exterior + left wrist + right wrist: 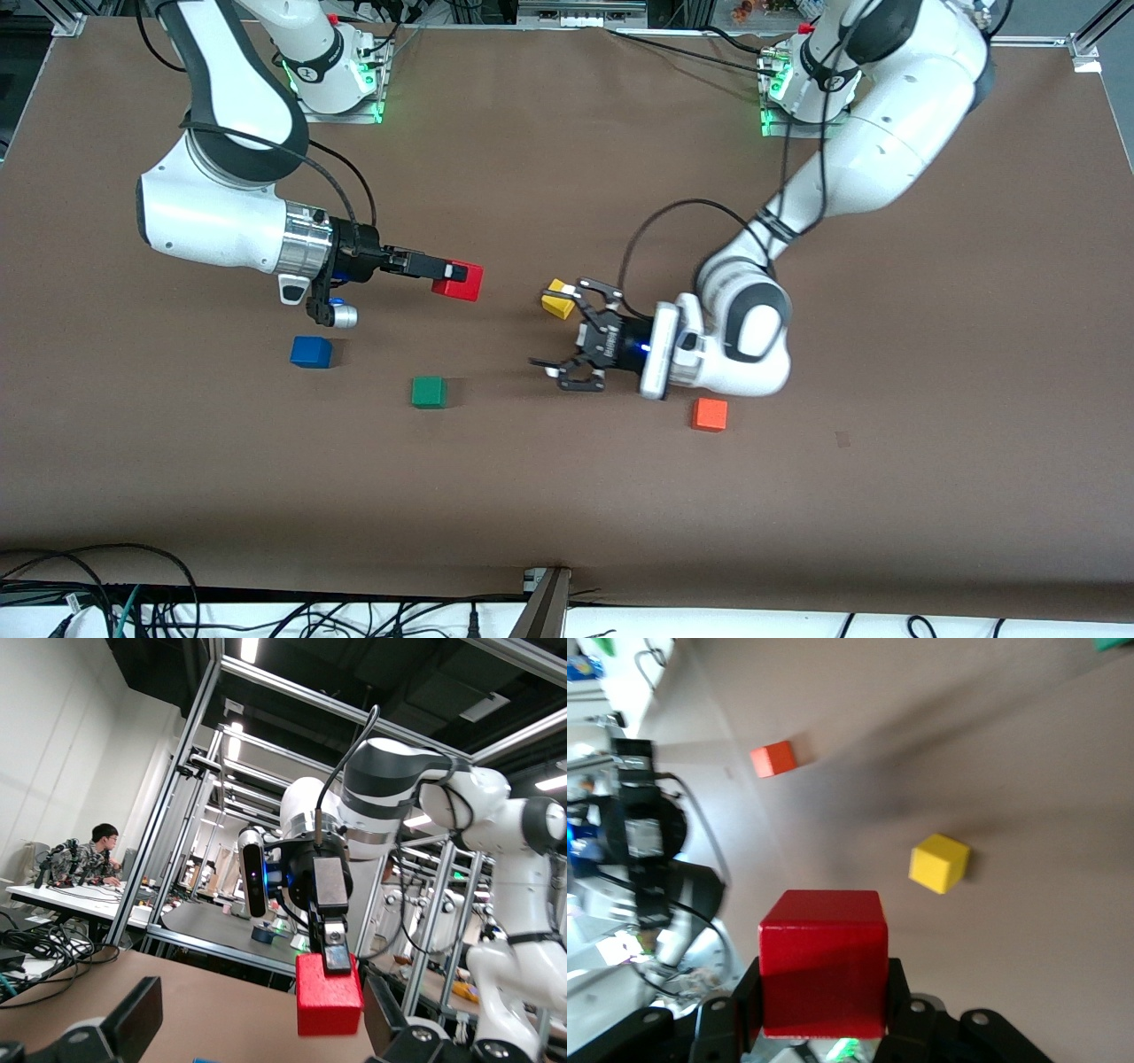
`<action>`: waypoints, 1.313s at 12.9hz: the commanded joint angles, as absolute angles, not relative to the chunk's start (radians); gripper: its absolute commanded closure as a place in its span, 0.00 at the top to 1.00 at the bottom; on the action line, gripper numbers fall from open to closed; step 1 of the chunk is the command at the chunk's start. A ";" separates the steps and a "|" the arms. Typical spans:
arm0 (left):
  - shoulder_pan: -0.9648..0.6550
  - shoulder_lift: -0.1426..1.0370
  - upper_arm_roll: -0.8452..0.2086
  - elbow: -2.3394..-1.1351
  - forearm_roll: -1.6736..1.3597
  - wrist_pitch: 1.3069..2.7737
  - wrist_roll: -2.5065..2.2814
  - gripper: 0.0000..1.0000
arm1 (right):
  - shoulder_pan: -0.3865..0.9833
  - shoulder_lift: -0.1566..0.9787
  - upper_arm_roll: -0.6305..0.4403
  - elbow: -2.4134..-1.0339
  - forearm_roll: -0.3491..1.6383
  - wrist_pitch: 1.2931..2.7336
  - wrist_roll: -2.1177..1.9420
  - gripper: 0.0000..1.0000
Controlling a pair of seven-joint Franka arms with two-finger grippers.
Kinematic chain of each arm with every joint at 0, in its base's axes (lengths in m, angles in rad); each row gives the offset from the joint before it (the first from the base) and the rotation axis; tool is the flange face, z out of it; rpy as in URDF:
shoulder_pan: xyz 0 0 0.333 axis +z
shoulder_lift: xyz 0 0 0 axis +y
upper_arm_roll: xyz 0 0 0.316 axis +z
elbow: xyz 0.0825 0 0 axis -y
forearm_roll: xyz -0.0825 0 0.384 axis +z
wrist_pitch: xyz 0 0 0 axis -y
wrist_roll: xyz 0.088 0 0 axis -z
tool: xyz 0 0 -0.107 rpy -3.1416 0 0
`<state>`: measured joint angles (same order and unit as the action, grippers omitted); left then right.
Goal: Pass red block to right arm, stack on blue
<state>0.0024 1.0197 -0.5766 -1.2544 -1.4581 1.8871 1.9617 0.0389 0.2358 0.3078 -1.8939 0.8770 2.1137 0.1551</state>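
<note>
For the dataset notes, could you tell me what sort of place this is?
Most likely a robotics lab: two arms mounted on a brown-covered table, aluminium framing around it, and a person at a desk nearby.

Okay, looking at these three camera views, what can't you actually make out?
- Front view: the yellow cube is partly covered by the open left gripper.
- Front view: whether the red block, held in the right gripper, is off the table.
- Right wrist view: the green cube is cut off by the edge; the blue cube is out of frame.
- Left wrist view: only a sliver of the blue cube shows, besides the red block.
</note>
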 commanded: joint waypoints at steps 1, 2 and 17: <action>0.141 0.983 -0.589 -1.282 -1.254 1.801 1.903 1.00 | 0.035 0.219 0.304 -1.893 0.681 2.091 0.170 0.05; 0.193 0.956 -0.589 -1.282 -1.165 1.769 1.855 1.00 | 0.034 0.222 0.304 -1.893 0.593 2.086 0.169 0.05; 0.528 0.379 -0.589 -1.287 -0.051 1.399 1.116 1.00 | -0.017 0.439 0.098 -1.822 -0.123 2.130 0.029 0.05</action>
<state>0.5339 0.4380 -0.5890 -1.2479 -0.1185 1.3974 1.1980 0.0010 0.4147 0.0923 -1.8479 -0.1119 2.1069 0.0422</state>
